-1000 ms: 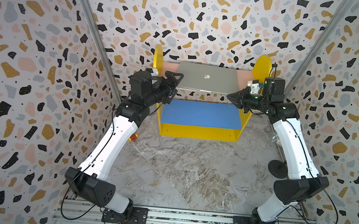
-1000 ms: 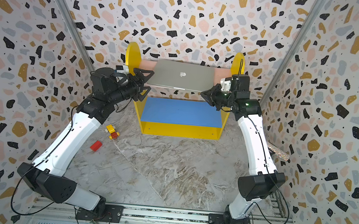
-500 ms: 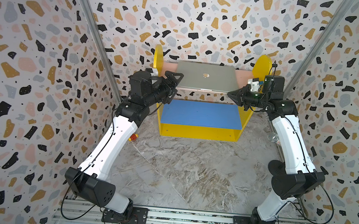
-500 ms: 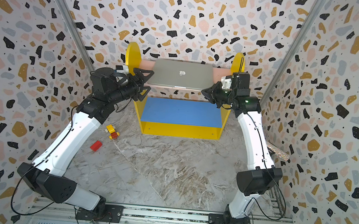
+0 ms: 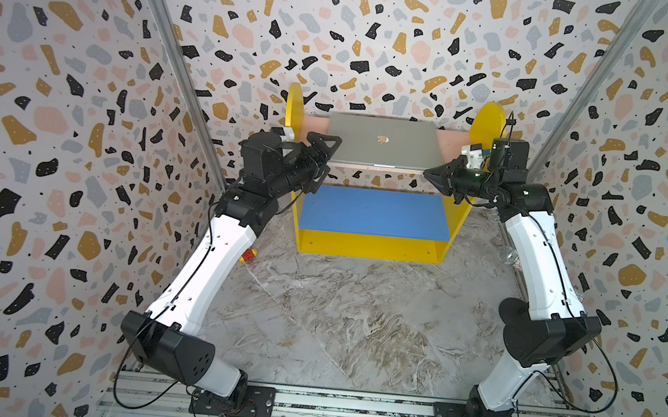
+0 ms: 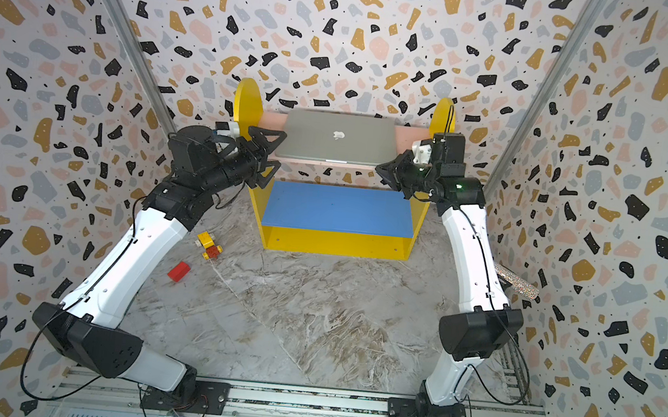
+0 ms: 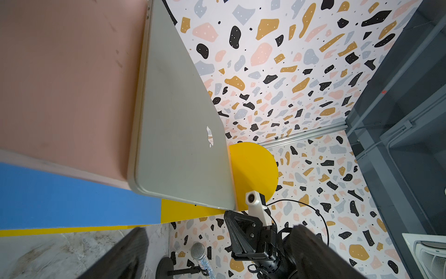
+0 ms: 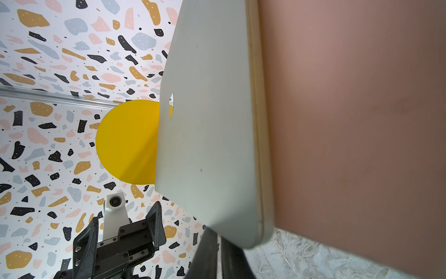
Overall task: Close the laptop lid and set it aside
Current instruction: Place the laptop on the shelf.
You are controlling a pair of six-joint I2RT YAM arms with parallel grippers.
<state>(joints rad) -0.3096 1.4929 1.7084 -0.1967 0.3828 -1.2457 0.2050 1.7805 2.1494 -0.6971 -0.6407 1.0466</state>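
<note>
Terrazzo walls (image 5: 382,34), yellow shelf (image 5: 370,246); on its pink top board (image 5: 451,139) the laptop (image 5: 384,147) lies shut, long axis from arm to arm. At its left edge waits the left gripper (image 5: 326,156), jaws spread; beside the right corner the right gripper (image 5: 431,176), jaws pressed together.

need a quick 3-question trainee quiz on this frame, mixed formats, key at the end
1. True or false: the laptop has its lid shut.
2. The laptop lies on: A) the pink top board; B) the blue board; C) the floor.
3. Which stands open: the left end effector or the right end effector?
Key: 1 true; 2 A; 3 left.
</note>
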